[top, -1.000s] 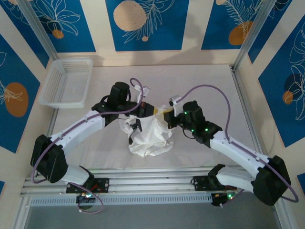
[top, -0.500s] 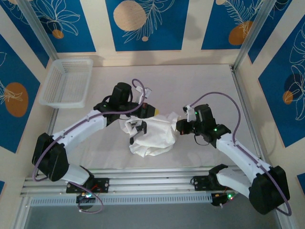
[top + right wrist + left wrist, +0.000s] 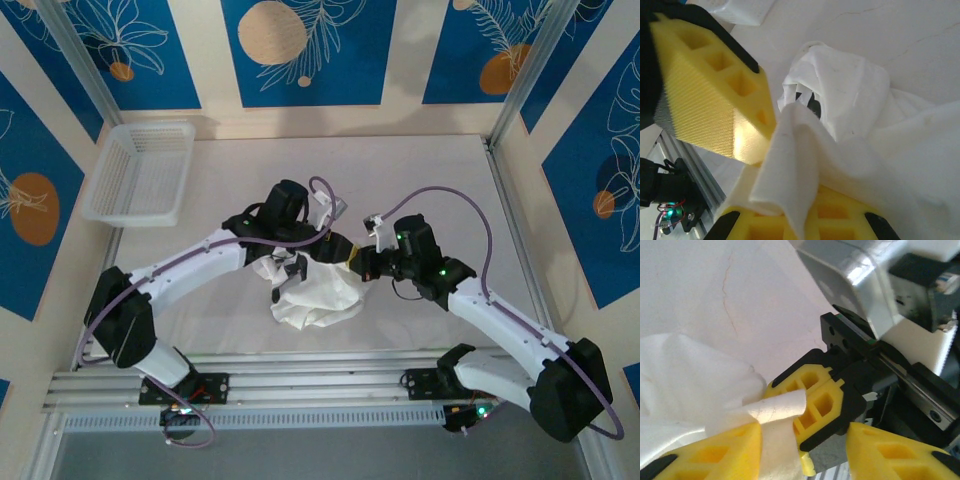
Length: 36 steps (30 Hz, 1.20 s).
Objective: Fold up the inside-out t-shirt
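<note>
Now the right gripper (image 3: 762,167) clamps the inside-out t-shirt (image 3: 315,295), the left gripper (image 3: 805,445) standing spread.

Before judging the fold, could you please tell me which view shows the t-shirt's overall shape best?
The top view: the whole t-shirt shows there, crumpled on the table. The wrist views show close-up folds of it, one pinched by the right gripper.

We see a white mesh basket (image 3: 140,172) at the far left corner of the pale worktop (image 3: 420,160), blue wall panels (image 3: 308,50) with orange circles and white leaf outlines behind it, a metal rail (image 3: 320,385) along our near edge
</note>
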Each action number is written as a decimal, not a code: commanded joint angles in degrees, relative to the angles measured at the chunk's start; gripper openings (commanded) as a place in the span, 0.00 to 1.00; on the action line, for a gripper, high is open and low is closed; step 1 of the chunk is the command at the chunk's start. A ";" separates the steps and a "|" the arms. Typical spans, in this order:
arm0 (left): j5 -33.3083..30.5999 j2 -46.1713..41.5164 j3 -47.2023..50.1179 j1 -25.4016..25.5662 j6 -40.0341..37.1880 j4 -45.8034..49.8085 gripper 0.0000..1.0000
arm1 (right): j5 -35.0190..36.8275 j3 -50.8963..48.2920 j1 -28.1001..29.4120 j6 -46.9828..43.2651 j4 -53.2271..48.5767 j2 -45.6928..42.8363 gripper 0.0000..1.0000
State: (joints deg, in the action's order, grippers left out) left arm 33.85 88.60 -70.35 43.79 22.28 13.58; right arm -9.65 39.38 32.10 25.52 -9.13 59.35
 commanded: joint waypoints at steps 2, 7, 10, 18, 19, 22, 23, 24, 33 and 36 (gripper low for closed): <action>-4.75 1.38 0.60 -0.64 0.07 -0.61 0.28 | -1.45 1.40 0.95 0.06 1.71 -2.29 0.00; -4.49 0.57 2.17 -1.14 -0.66 -0.05 0.00 | -0.57 1.51 0.69 0.13 0.77 -2.31 0.00; -4.68 -0.46 3.31 -1.89 -0.27 -0.31 0.00 | 0.50 0.63 0.60 0.20 0.65 -2.64 0.00; 2.24 -2.35 5.31 -3.36 -3.64 -1.80 0.18 | 0.22 -2.15 -0.77 1.04 0.83 -4.89 0.00; 4.23 -2.28 5.43 -3.20 -4.56 -2.16 0.32 | -0.33 -2.20 -0.82 1.28 1.48 -4.95 0.00; 7.65 -2.62 6.38 -2.86 -6.37 -3.95 0.53 | -0.79 -1.73 -0.81 1.72 2.18 -4.27 0.00; 8.03 -2.72 6.58 -2.84 -6.70 -4.25 0.56 | -0.87 -1.57 -0.83 1.73 2.08 -3.93 0.00; 8.08 -2.73 6.63 -2.75 -6.95 -4.42 0.57 | -0.98 -1.36 -0.88 1.66 2.02 -3.60 0.00; 12.50 -2.31 8.88 -2.84 -2.96 -13.94 0.66 | -1.48 -0.77 -0.72 1.73 0.90 -2.75 0.00; 15.26 -2.63 9.63 -2.77 -0.92 -18.49 0.63 | 0.87 -0.74 -0.82 1.71 -0.85 -2.71 0.00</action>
State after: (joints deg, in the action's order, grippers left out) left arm 44.14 87.48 -61.43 40.77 19.20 1.74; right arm -9.72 37.76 31.46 26.61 -8.49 56.58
